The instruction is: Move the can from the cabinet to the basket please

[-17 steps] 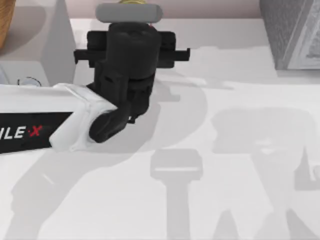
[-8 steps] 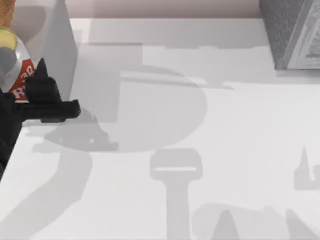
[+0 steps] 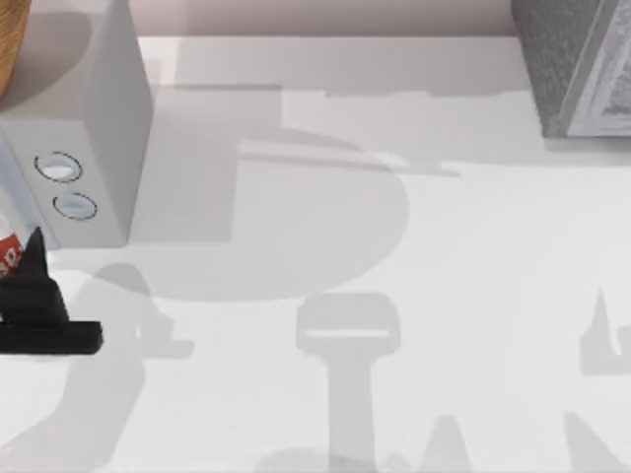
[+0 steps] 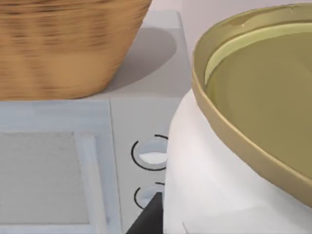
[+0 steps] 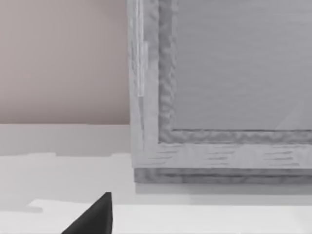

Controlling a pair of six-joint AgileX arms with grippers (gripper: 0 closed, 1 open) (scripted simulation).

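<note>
Can (image 4: 234,161) is out of the cabinet (image 3: 577,64) already, clamped in the left gripper (image 3: 30,296) at the table's left edge, near the basket (image 4: 63,44) (dropping it in remains). Right gripper's jaws: cannot tell.

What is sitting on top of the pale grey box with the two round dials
The basket sits on the pale grey box, with bare top beside it. The can, in the left claw, covers the right part of the box's front.
</note>
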